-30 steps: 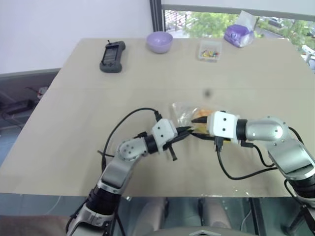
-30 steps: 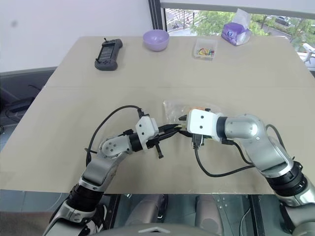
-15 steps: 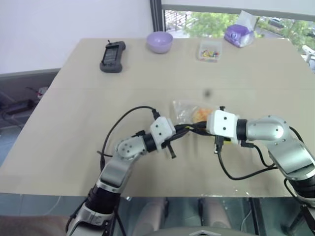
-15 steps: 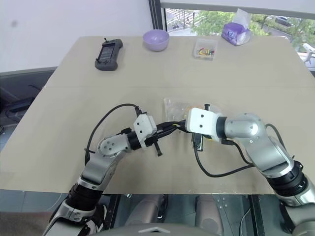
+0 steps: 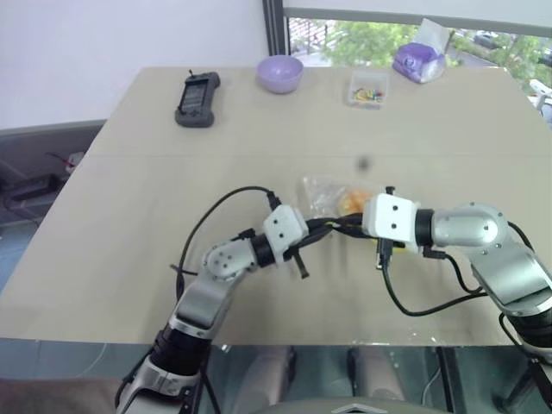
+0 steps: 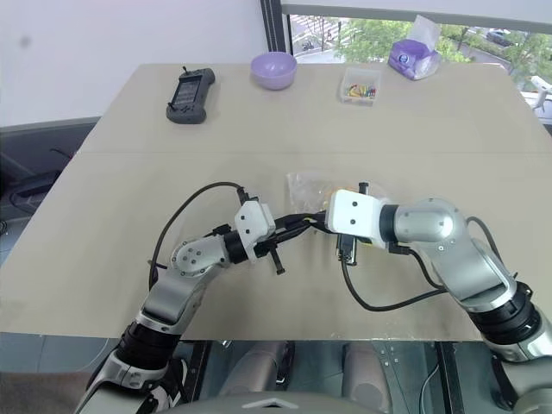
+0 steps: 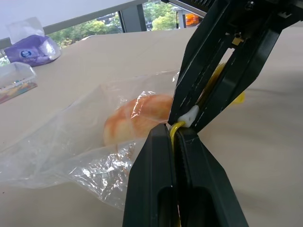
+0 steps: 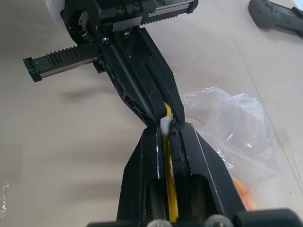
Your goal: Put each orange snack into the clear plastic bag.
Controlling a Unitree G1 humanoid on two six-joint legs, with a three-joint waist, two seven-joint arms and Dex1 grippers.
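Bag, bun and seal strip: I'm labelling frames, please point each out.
clear plastic bag (image 7: 57, 146), left wrist view, crinkled lower film.
orange snack (image 7: 137, 118), left wrist view, its side.
yellow seal strip (image 8: 169, 189), right wrist view, pinched stretch.

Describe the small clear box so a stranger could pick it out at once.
Look along the far edge of the table, near the window. The small clear box sits between the purple bowl and the purple wrapped pack. It alone is see-through and rigid, holding tiny multicoloured bits.

Crinkled film blurs the bun (image 7: 137, 120) inside the bag (image 7: 71, 151) (no scored top can be made out), and the box's (image 5: 368, 89) coloured bits are too small to identify.
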